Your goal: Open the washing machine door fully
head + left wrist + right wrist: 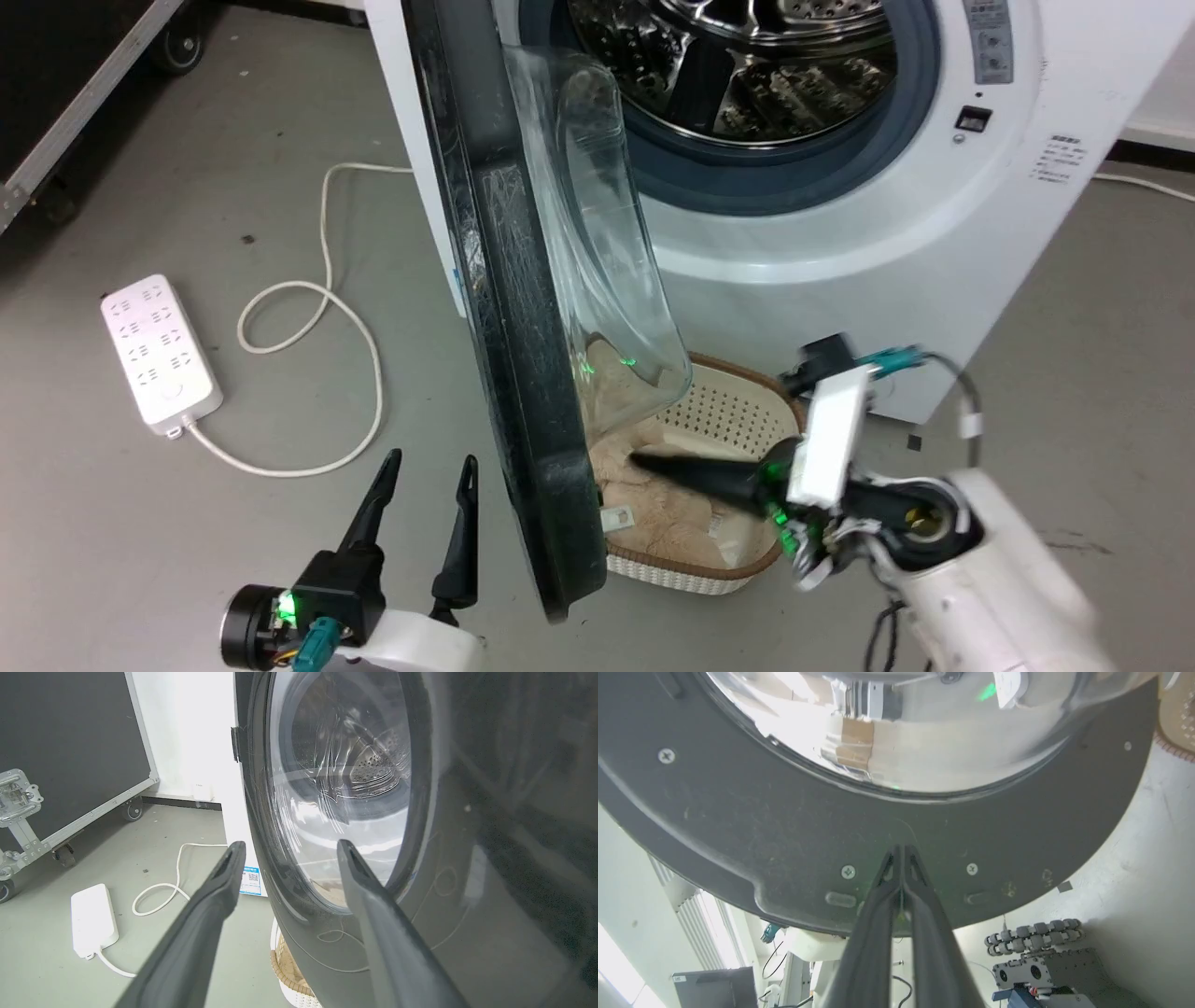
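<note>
**Door** (523,392): swung well out from the machine (934,233), edge-on to my head camera, glass bowl on the drum side.
**Left gripper** (431,457): fingers spread, empty, just beside the door's outer face.
**Right gripper** (644,459): fingers pressed together, gripping nothing, tips at the door's inner rim below the glass. I cannot confirm contact.
**Basket** (728,411): on the floor, on the door's inner side.
</note>
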`<state>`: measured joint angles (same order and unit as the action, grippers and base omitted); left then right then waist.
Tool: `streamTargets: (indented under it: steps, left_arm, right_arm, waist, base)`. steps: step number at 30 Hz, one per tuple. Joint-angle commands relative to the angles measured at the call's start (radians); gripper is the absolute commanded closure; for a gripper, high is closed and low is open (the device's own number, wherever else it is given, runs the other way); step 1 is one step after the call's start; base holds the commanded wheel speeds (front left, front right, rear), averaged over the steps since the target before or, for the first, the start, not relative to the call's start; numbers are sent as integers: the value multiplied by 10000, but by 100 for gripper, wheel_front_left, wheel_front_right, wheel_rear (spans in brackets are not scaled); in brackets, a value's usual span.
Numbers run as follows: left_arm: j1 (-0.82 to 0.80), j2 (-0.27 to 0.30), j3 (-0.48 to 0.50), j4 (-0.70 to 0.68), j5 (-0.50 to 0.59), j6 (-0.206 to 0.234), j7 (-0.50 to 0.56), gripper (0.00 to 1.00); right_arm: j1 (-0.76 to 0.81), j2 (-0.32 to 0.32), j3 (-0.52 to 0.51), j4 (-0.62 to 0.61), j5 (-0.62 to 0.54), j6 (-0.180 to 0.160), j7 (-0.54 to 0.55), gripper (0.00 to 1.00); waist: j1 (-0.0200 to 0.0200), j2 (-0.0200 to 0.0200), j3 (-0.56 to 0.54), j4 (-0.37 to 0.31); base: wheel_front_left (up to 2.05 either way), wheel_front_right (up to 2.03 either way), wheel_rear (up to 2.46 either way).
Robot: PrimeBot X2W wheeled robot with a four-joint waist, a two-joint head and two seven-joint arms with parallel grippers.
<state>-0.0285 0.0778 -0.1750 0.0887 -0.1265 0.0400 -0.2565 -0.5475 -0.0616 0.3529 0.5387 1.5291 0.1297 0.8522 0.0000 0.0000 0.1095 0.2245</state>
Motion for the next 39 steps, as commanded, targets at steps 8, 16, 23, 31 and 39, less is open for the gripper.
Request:
streamTargets:
  steps: [8, 16, 23, 31, 39]
  left_arm:
    - [154, 291, 463, -69, -167, -94, -53, 0]
    - [510, 729, 988, -246, -461, -408, -53, 0]
    - [1038, 978, 1476, -644, -699, -464, -53, 0]
    - [1194, 1048, 1355, -628, -632, -594, -53, 0]
    - [1099, 996, 1228, -512, -624, -562, -53, 100]
  right_arm:
    - [514, -1577, -777, -2325, -2592, 10, -3597, 0]
    - [2441, -3435, -832, -4320, -8508, 10, -8927, 0]
    - [4139, -2124, -2408, -4598, -12120, 10, -10513, 0]
    - [6053, -509, -3432, -5480, -13906, 10, -10865, 0]
    - [6456, -162, -3278, -5587, -13966, 10, -10972, 0]
  waist:
    - [0, 0, -245, -688]
    - [0, 0, -733, -1632]
    - [0, 0, -838, -2325]
    - [0, 0, -835, -2463]
    - [0, 0, -834, -2348]
  base:
    - [0, 0, 0]
    - [0, 0, 0]
    - [0, 0, 0]
    - [0, 0, 0]
    - [0, 0, 0]
